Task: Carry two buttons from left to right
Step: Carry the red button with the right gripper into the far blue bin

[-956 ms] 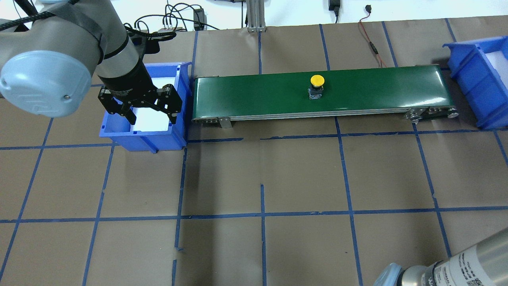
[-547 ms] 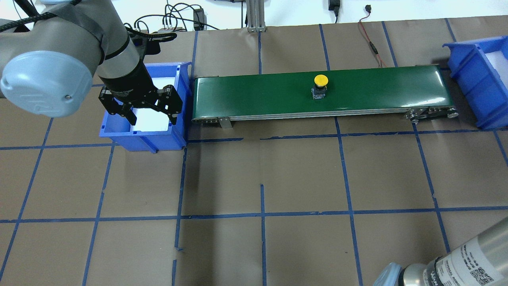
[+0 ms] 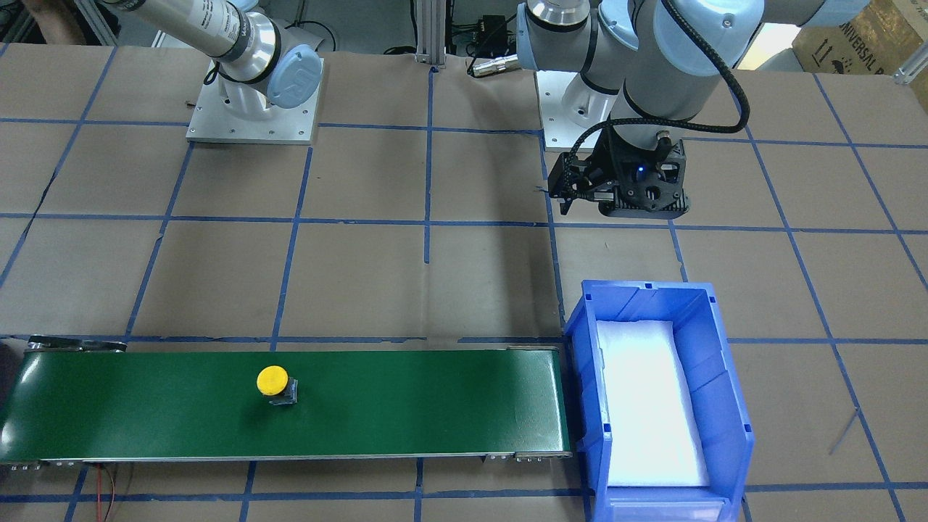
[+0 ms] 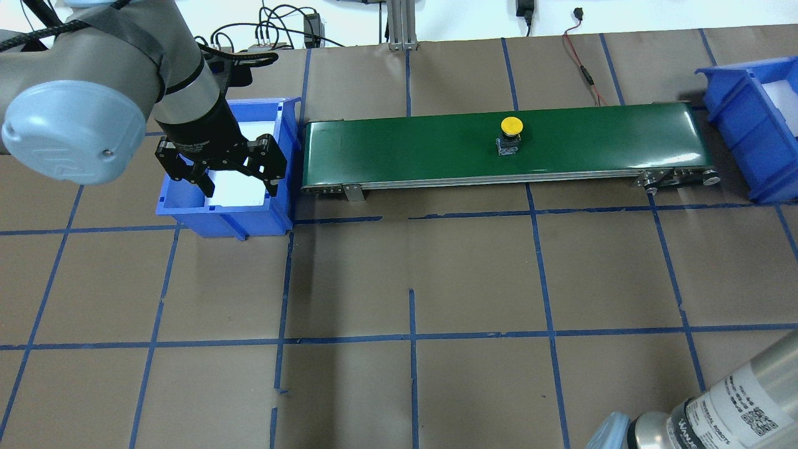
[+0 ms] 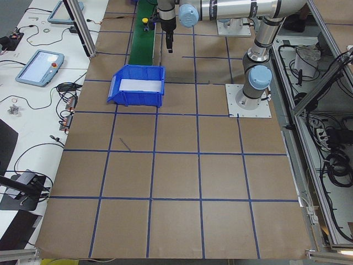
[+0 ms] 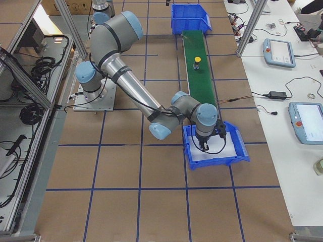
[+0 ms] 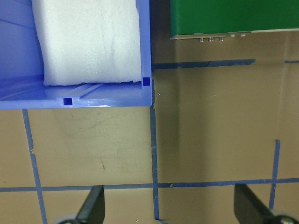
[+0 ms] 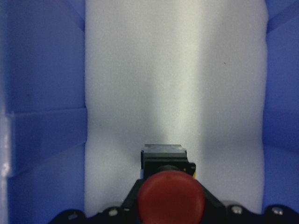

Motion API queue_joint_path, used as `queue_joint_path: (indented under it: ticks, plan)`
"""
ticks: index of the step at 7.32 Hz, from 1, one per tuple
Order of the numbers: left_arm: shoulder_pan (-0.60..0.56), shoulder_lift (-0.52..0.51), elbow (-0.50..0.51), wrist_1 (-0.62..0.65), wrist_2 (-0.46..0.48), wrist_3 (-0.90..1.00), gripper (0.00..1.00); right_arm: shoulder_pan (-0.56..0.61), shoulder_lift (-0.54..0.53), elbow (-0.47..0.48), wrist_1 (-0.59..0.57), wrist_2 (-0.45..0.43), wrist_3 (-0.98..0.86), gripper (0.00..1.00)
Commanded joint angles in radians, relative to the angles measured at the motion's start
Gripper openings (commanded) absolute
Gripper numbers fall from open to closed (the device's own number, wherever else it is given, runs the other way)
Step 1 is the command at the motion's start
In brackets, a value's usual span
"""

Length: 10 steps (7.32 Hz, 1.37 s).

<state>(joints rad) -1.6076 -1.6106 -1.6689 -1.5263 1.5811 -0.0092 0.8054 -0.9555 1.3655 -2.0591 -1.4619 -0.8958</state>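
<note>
The yellow button stands upright on the green conveyor belt, right of its middle; the front-facing view shows this yellow button too. High above the table, my left gripper hangs open and holds nothing, just on the robot's side of the left blue bin. The red button sits between my right gripper's fingers, over white foam. The right gripper is shut on it inside the right blue bin.
The left bin shows only white foam. In the left wrist view its near corner and the belt's end lie ahead. Cables run along the table's far edge. The right arm's forearm crosses the near right corner.
The yellow button has travelled to the right along the belt. The right arm's forearm has shifted slightly at the bottom right. The left arm has stayed still.
</note>
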Motion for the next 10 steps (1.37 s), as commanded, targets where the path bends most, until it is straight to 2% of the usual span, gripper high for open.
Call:
queue_joint_path:
  ticks: [1,2,3,6,8,10]
  plan:
    - [0.0,0.0,0.0,0.0,0.0,0.0,0.96,0.0,0.006,0.001,-0.001,-0.001,0.0,0.41]
    - [0.0,0.001,0.0,0.0,0.0,0.002,0.96,0.0,0.006,0.001,-0.001,-0.005,-0.002,0.74]
    - [0.0,0.0,0.0,0.0,0.0,0.0,0.96,0.0,0.003,0.001,-0.001,-0.017,-0.002,0.98]
    - [0.0,0.0,0.0,0.0,0.0,0.0,0.96,-0.002,-0.04,-0.008,-0.001,-0.024,0.0,0.98]
    - [0.0,0.0,0.0,0.0,0.0,0.0,0.96,-0.002,-0.154,0.007,0.022,-0.07,0.017,0.97]
    - [0.0,0.0,0.001,0.0,-0.001,-0.002,0.96,0.032,-0.289,0.094,0.126,-0.069,0.136,0.98]
